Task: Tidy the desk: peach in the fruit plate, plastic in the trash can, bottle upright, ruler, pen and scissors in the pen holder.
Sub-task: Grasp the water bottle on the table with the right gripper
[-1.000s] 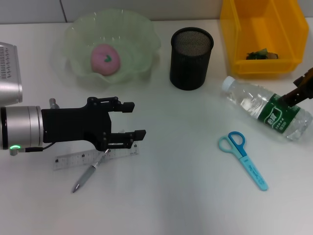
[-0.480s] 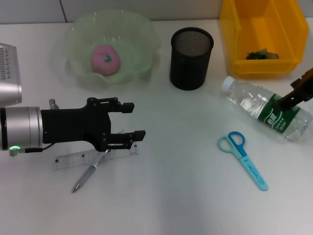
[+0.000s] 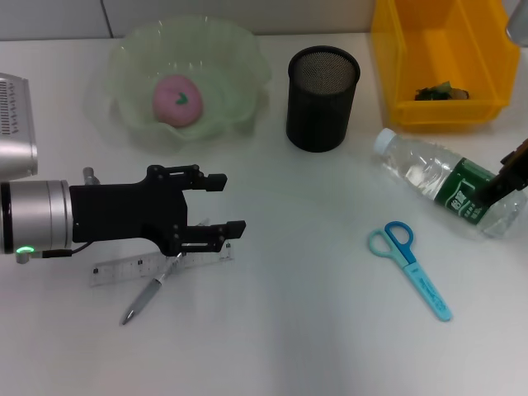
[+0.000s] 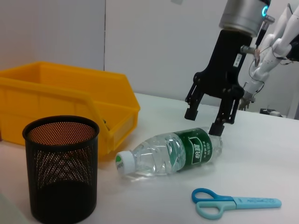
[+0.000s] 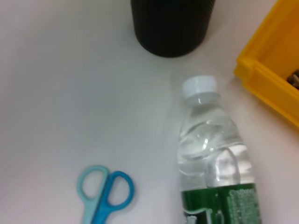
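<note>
Bottle (image 3: 450, 183) lying flat, clear, green label (white cap toward holder (image 3: 322, 97))

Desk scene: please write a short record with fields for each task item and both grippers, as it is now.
peach: in the fruit plate
plate: green, far left
bottle: lying on its side
scissors: flat on desk
ruler: flat on desk
pen: across ruler
pen holder: upright
trash can: yellow
left gripper: open, over ruler
right gripper: open, at bottle's label end
</note>
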Available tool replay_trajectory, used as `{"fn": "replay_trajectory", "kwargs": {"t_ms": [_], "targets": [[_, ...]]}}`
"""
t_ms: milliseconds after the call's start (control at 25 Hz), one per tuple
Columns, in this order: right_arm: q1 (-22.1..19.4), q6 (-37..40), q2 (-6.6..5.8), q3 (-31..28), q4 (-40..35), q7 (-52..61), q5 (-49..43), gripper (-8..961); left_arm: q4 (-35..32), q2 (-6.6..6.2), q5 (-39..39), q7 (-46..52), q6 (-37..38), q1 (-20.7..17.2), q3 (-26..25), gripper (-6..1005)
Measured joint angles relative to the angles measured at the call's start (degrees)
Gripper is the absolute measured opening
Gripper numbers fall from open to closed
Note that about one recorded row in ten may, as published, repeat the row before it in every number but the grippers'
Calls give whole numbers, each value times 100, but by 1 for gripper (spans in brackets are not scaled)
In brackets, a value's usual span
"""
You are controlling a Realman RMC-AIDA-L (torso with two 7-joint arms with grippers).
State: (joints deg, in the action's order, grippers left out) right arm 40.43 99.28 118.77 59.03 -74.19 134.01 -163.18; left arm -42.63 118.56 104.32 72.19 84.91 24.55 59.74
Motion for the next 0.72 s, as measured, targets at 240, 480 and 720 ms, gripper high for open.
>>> {"fn": "replay_trajectory", "kwargs": {"t_ms": [240, 480, 720], "targets": [[-29, -334, 26, 355, 138, 25, -129, 820, 0, 0, 0, -2, 0, -3, 17, 743], [23, -619, 32, 642, 440, -5, -126, 819, 0, 4, 0, -1, -1, -7, 27, 744], [31, -990, 32, 849, 654, -17, -108, 820, 0, 8, 0, 2, -1, -29, 5, 743]]}}
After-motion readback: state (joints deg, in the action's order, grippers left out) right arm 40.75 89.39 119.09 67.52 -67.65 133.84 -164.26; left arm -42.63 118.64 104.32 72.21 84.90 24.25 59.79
